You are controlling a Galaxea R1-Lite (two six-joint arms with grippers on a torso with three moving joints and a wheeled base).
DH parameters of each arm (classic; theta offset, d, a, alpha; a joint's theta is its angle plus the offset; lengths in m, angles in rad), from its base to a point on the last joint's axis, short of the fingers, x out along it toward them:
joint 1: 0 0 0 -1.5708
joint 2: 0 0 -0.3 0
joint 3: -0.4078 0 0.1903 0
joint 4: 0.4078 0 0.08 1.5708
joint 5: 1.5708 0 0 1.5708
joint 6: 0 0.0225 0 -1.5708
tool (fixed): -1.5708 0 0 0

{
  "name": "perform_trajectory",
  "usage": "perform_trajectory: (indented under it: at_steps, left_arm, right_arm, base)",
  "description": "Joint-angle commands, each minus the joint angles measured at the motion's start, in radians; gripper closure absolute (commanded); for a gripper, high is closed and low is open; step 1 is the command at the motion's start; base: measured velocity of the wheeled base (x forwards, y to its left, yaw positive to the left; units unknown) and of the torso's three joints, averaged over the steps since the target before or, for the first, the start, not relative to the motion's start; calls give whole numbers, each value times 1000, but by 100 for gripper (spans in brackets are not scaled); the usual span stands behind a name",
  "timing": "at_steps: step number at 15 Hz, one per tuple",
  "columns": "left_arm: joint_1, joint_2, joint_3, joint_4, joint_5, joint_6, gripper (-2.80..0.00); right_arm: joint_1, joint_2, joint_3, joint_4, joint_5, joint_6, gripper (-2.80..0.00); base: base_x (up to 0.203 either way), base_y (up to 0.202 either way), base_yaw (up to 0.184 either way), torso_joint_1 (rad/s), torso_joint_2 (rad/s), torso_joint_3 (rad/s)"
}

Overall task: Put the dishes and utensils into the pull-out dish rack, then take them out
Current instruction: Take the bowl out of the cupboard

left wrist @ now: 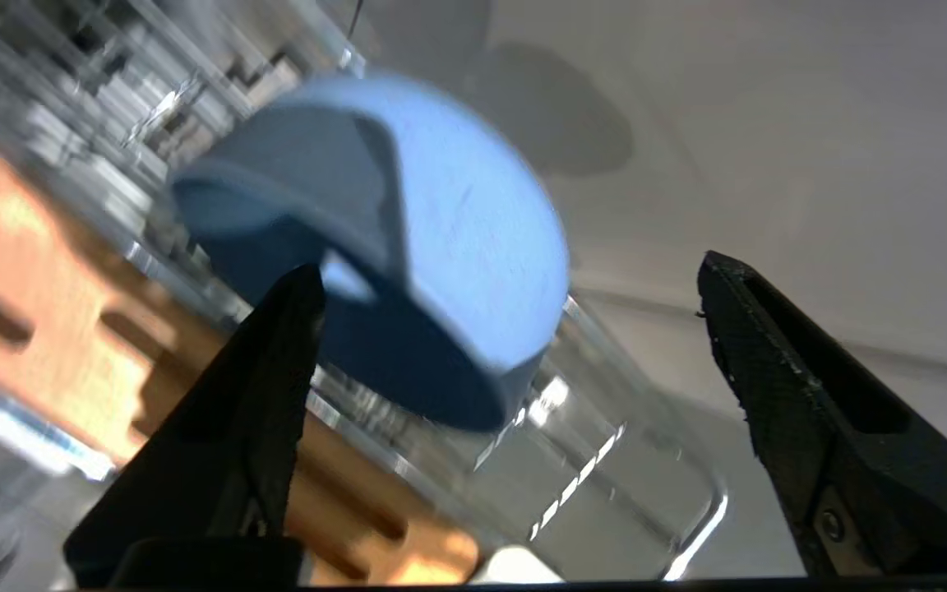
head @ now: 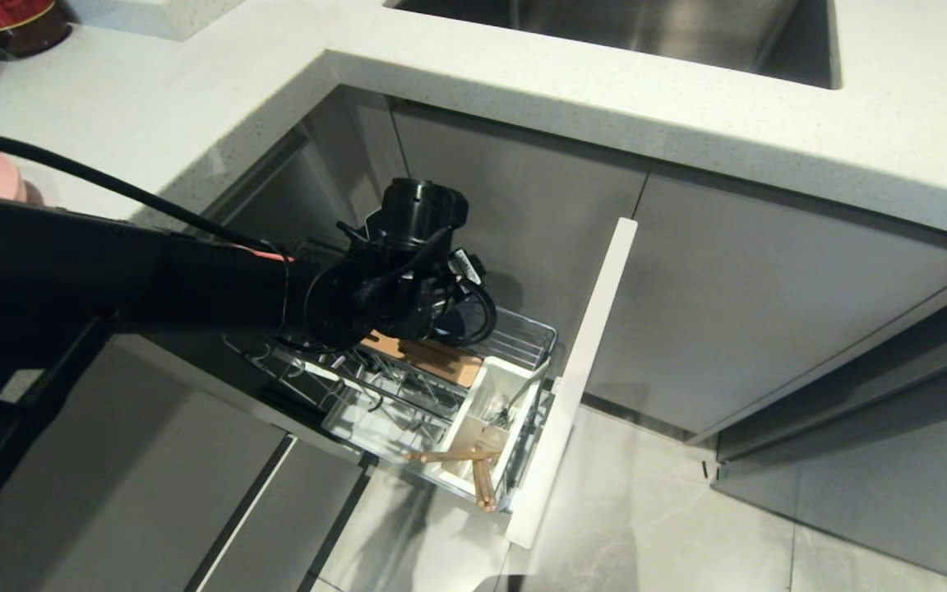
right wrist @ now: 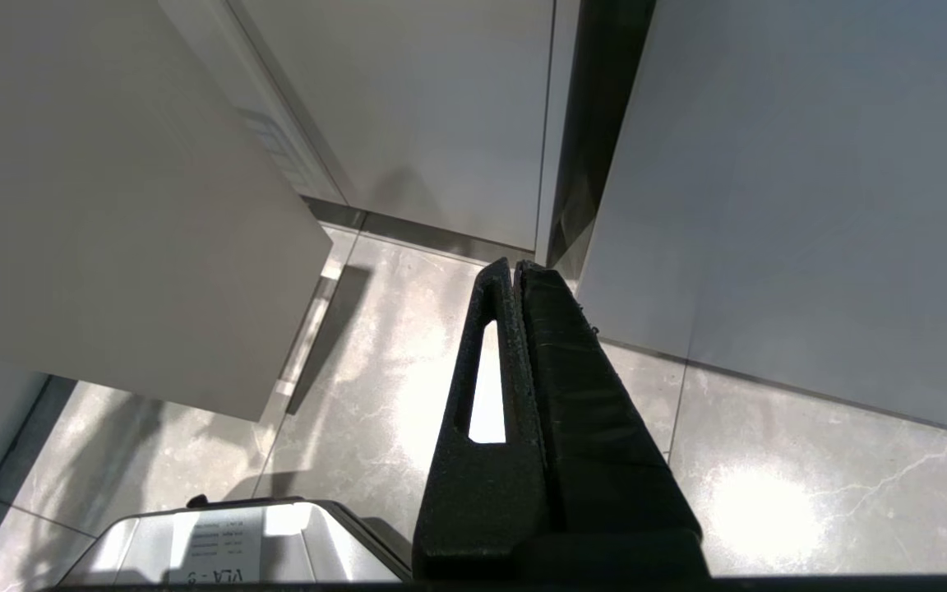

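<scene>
Head view: left arm (head: 391, 288) reaches over the pulled-out rack (head: 523, 337); chopsticks (head: 465, 460) lie across its cutlery box (head: 515, 386).

Left wrist: left gripper (left wrist: 506, 296) spread wide, released; blue bowl (left wrist: 408, 247) tilts on the wires.

Right wrist: right gripper (right wrist: 516, 271) clenched above the floor (right wrist: 769, 493); a label (right wrist: 210, 534) reads partly "VLA".

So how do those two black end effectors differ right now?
The left end effector has its fingers spread wide; the right end effector has its fingers pressed together. The left one is over the pull-out dish rack, with the light-blue bowl lying between its fingers ungripped; the right one hangs over the floor tiles, with nothing near it. Both have the same black tapered fingers.
</scene>
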Motion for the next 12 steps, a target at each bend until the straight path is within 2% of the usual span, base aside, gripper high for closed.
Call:
perform_trajectory:
  at_steps: [1, 12]
  left_arm:
    - [2, 17, 4, -37, 3, 6, -280]
    - [1, 67, -22, -74, 0, 19, -280]
  right_arm:
    - [0, -4, 0, -1, 0, 1, 0]
    - [0, -4, 0, -1, 0, 1, 0]
  base:
    - [0, 0, 0, 0, 0, 0]
    - [0, 0, 0, 0, 0, 0]
